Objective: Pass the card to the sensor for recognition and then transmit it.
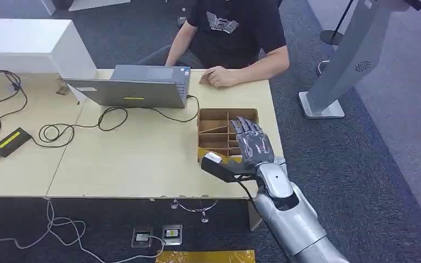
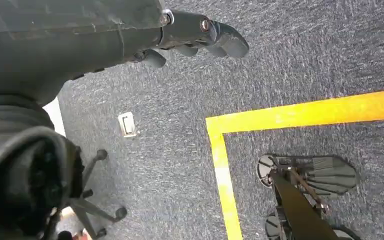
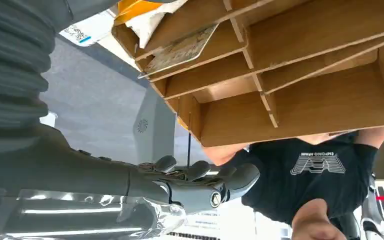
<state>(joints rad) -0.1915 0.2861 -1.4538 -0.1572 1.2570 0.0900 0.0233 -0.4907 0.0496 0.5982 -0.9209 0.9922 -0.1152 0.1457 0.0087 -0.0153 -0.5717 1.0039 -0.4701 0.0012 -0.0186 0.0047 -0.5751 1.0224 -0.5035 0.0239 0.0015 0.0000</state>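
The right hand (image 1: 250, 143) hovers over the brown wooden divided tray (image 1: 212, 135) at the right edge of the pale wooden worktop (image 1: 131, 159), fingers stretched out and apart, thumb held wide, with nothing in it. In the right wrist view a flat pale card (image 3: 180, 50) lies slanted in one compartment of that tray, well apart from the fingers (image 3: 200, 172); it is most likely the card the task means, though its face is too dim to read. In the head view a thin pale strip (image 1: 215, 129) crosses one of the tray's left compartments, which is a slanted divider, not the card.

The left hand (image 2: 200, 37) hangs low over the dark grey carpet beside a yellow floor line (image 2: 300, 112), fingers stretched out and holding nothing that can be seen.

A small black box with a yellow label (image 1: 11, 141) sits on its cable at the far left of the worktop; whether that is the sensor cannot be told. A grey open laptop (image 1: 134, 87) stands at the back, and a person in a black T-shirt (image 1: 235, 27) sits behind it with one hand resting on the worktop.

By this showing the task has barely begun: the card is not yet picked up, and the grasp, the pass over the sensor and the handing on are all still to do
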